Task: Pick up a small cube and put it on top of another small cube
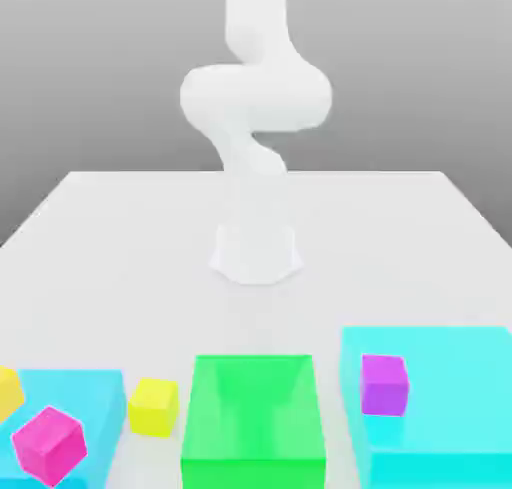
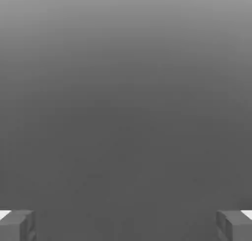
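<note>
A small lemon-yellow cube (image 1: pixel 152 406) rests on the white table (image 1: pixel 130 257) between the left cyan block and the green block. A second yellow cube (image 1: pixel 5 392) sits at the exterior view's left edge, partly cut off by the picture's border. In the hand view my gripper (image 2: pixel 126 225) is open, its two grey fingertips (image 2: pixel 17 225) standing far apart with nothing between them and plain grey background beyond. The white arm (image 1: pixel 255 97) rises from its base at the table's middle, well behind the cubes.
A big green block (image 1: pixel 254 422) stands at the front centre. A cyan block (image 1: pixel 85 392) on the left carries a magenta cube (image 1: pixel 48 443). A larger cyan block (image 1: pixel 450 397) on the right carries a purple cube (image 1: pixel 384 384).
</note>
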Robot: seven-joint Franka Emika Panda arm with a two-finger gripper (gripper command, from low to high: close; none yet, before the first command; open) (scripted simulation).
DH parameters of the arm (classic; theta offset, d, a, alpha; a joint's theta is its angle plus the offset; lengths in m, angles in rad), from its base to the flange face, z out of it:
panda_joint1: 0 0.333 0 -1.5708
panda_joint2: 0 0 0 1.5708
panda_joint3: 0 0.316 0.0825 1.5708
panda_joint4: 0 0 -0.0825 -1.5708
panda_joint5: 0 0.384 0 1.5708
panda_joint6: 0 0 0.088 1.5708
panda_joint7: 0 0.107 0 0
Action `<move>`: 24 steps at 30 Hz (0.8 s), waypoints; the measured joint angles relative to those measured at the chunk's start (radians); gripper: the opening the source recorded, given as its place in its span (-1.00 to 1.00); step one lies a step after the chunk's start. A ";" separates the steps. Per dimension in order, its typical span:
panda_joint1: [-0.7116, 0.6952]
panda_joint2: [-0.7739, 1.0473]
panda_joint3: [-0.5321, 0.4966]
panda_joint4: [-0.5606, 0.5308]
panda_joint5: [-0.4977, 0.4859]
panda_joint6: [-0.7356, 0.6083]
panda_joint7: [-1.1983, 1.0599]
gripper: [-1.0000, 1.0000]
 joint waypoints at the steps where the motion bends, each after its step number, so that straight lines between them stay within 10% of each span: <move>1: -0.010 0.035 -0.003 -0.014 0.018 0.018 0.038 0.00; 14: -0.140 0.452 0.010 -0.178 0.153 0.230 0.560 0.00; 24: -0.229 0.756 -0.018 -0.310 0.060 0.408 1.099 0.00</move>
